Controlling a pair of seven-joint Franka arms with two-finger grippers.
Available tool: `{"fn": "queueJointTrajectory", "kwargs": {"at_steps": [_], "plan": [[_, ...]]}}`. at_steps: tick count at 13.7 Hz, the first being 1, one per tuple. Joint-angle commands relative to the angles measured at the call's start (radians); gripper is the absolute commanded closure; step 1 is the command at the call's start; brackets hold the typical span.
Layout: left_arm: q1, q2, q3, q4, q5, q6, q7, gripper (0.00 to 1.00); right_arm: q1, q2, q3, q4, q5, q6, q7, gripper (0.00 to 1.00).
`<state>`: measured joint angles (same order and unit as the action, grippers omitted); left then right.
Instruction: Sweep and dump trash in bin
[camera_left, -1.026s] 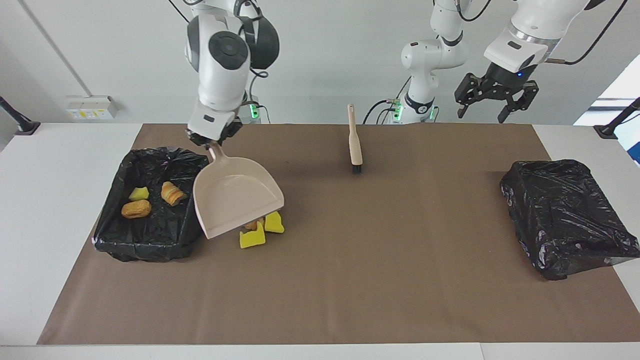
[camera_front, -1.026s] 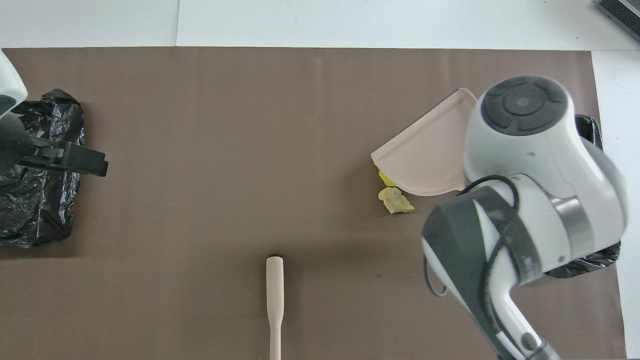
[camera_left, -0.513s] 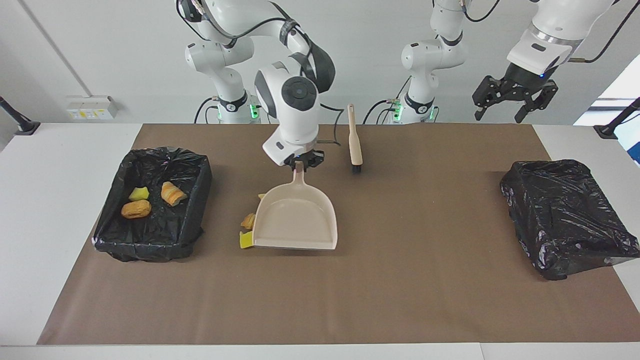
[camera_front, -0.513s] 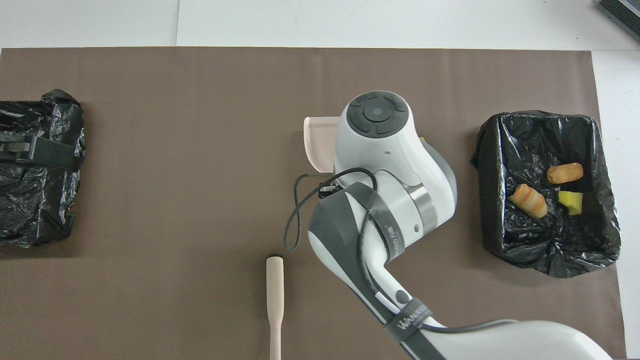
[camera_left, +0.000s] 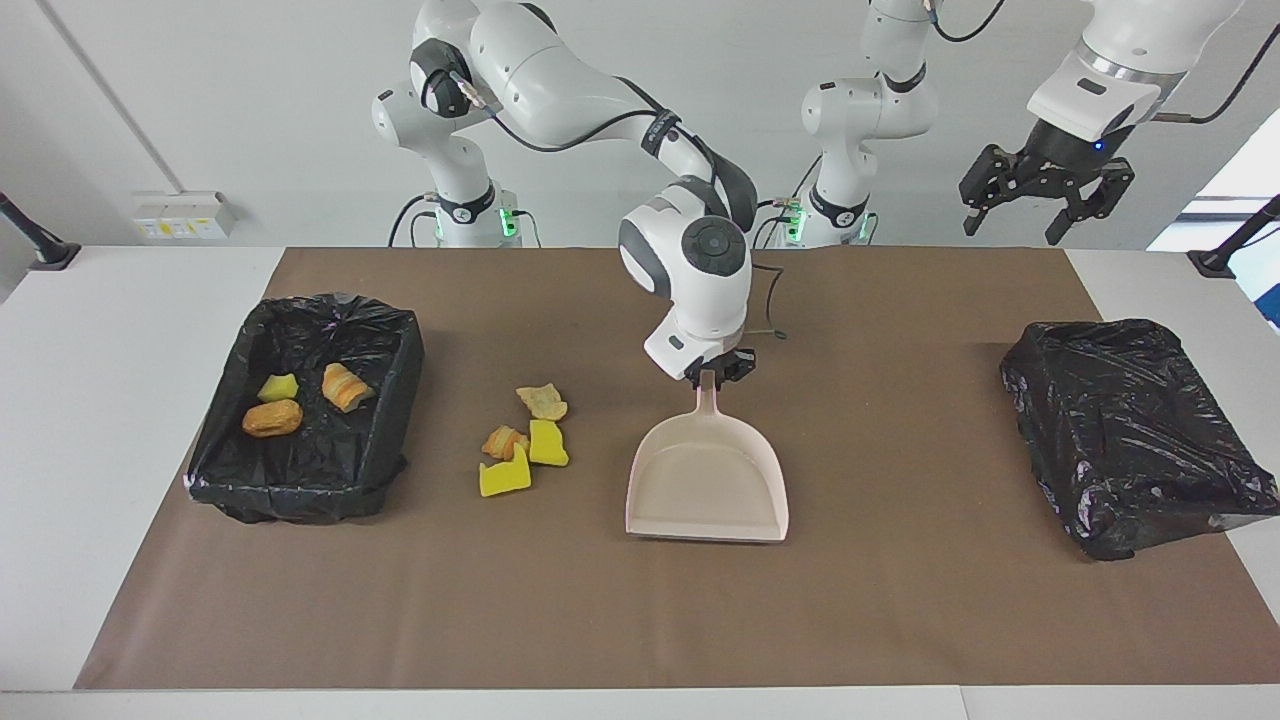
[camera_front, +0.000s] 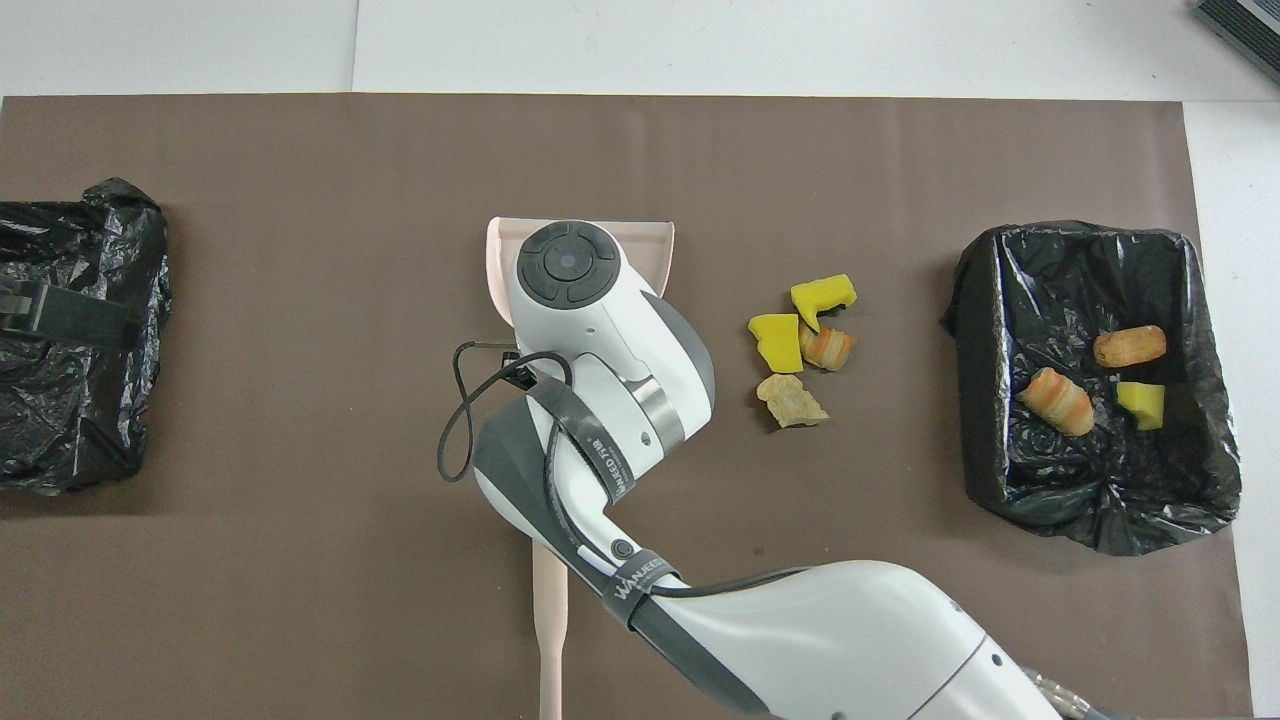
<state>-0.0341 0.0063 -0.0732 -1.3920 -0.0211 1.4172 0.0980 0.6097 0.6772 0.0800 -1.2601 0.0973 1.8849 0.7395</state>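
Tabletop (camera_left: 120, 420): brown mat (camera_left: 900, 600) covering its middle.
Bins: open black-lined bin (camera_left: 385, 400) at the right arm's end, three scraps inside; closed black-bagged bin (camera_left: 1130, 440) at the left arm's end.
Dustpan (camera_left: 708, 485): pale pink, held just above the mat, mid-table; right end effector (camera_left: 712, 370) clamped on its handle.
Left end effector (camera_left: 1047, 190): spread wide, raised, waiting.
Brush (camera_front: 548, 620): handle visible near the robots.
Trash (camera_left: 525, 450): four scraps on the mat between dustpan and open bin.
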Motion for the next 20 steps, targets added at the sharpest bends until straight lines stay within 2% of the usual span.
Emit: {"fn": "queueJointTrajectory", "kwargs": {"at_steps": [1, 3, 4, 5, 8, 10, 13, 16, 20], "plan": [[-0.017, -0.005, 0.018, 0.008, 0.013, -0.027, 0.019, 0.0, 0.018, 0.051, -0.011, 0.054, 0.009, 0.017, 0.028, 1.0], [-0.015, -0.006, 0.019, 0.007, 0.01, -0.027, 0.019, 0.0, 0.018, 0.05, -0.011, 0.054, 0.009, 0.007, 0.029, 1.0], [-0.015, -0.008, 0.019, 0.007, 0.01, -0.026, 0.017, 0.0, 0.018, 0.045, -0.011, 0.053, 0.007, -0.004, 0.029, 0.64], [-0.015, -0.008, 0.021, 0.007, 0.012, -0.023, 0.013, 0.0, 0.016, 0.03, -0.009, 0.048, 0.002, -0.018, 0.026, 0.01], [-0.013, -0.009, 0.021, 0.007, 0.013, -0.02, 0.009, 0.0, 0.01, -0.083, -0.002, 0.024, 0.008, -0.117, 0.026, 0.0], [-0.013, -0.009, 0.021, 0.007, 0.013, -0.018, 0.009, 0.0, 0.024, -0.174, 0.001, -0.057, 0.005, -0.179, 0.014, 0.0], [-0.013, -0.009, 0.021, 0.007, 0.013, -0.018, 0.009, 0.0, 0.056, -0.367, 0.006, -0.276, 0.021, -0.184, 0.034, 0.0], [-0.018, -0.009, 0.018, 0.007, 0.013, -0.017, 0.003, 0.0, 0.134, -0.507, 0.007, -0.488, 0.051, -0.155, 0.066, 0.0], [-0.033, -0.009, 0.007, -0.024, 0.004, 0.026, 0.0, 0.0, 0.24, -0.703, 0.007, -0.859, 0.16, 0.086, 0.089, 0.0]]}}
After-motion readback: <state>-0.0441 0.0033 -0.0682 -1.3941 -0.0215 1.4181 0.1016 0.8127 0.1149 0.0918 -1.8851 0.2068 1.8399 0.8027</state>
